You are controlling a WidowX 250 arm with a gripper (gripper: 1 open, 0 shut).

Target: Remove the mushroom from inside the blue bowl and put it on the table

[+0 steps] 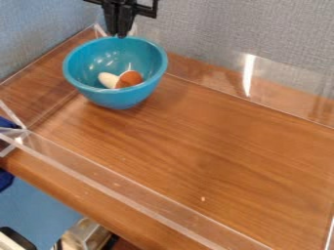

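One round glossy turquoise-blue bowl (115,70), holding one small cream-and-orange toy mushroom (119,79); one black end effector (120,30) above that bowl.

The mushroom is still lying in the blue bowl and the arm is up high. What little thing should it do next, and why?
Probably come straight back down over the mushroom with fingers spread. The tool hangs above the blue bowl's far rim, holding nothing, and the mushroom lies on its side inside, so nothing has reached the table yet.
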